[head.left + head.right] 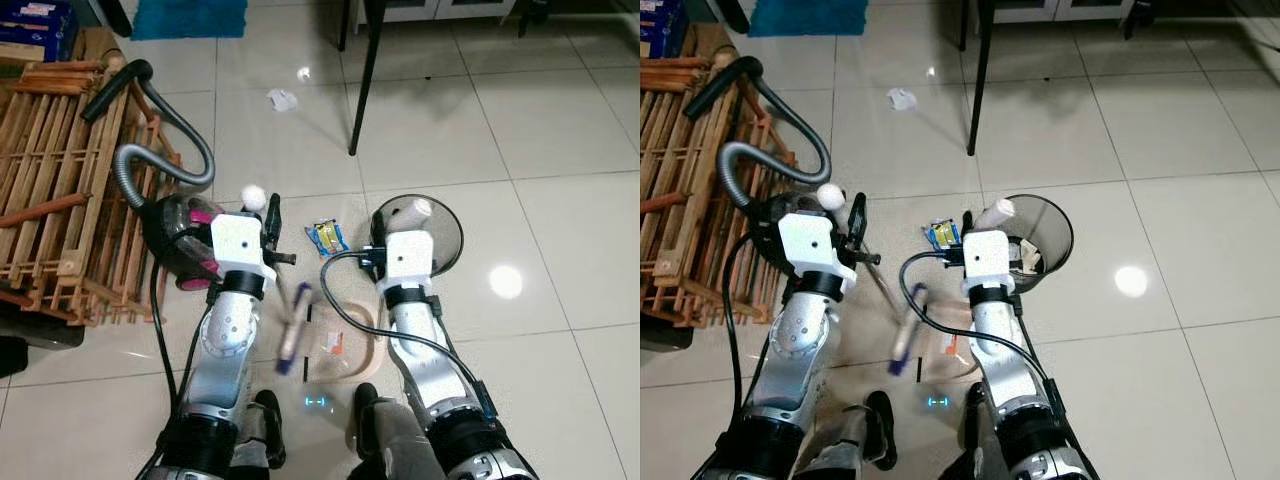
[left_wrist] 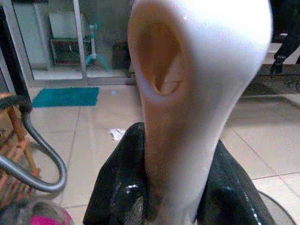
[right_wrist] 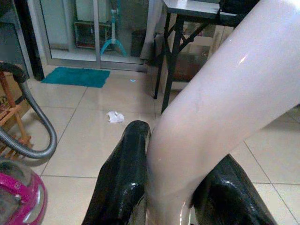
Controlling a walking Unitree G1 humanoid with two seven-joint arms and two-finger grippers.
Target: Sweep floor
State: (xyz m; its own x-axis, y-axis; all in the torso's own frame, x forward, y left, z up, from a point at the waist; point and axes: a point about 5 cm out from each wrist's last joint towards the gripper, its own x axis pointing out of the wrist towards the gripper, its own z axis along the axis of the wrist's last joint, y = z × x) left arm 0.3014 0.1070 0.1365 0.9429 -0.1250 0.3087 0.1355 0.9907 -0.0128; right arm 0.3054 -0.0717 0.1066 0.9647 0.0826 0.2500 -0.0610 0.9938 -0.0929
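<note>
My left gripper [image 2: 171,201] is shut on the white broom handle [image 2: 187,93], whose rounded end [image 1: 253,197] rises above my left wrist. The broom's purple and white brush [image 1: 294,330] is blurred, low over the floor between my arms. My right gripper [image 3: 171,201] is shut on the white handle [image 3: 225,98] of the beige dustpan [image 1: 365,350], which rests on the tiles by my feet with an orange scrap [image 1: 335,345] on it. A yellow and blue wrapper [image 1: 327,237] lies just ahead of the pan. Farther off lies a crumpled white paper [image 1: 282,99].
A black mesh bin [image 1: 445,240] stands close ahead on the right. A pink vacuum cleaner [image 1: 185,245] with a grey hose [image 1: 170,120] sits on the left against a wooden rack [image 1: 50,180]. A black table leg [image 1: 362,80] and a teal mat [image 1: 190,17] are beyond.
</note>
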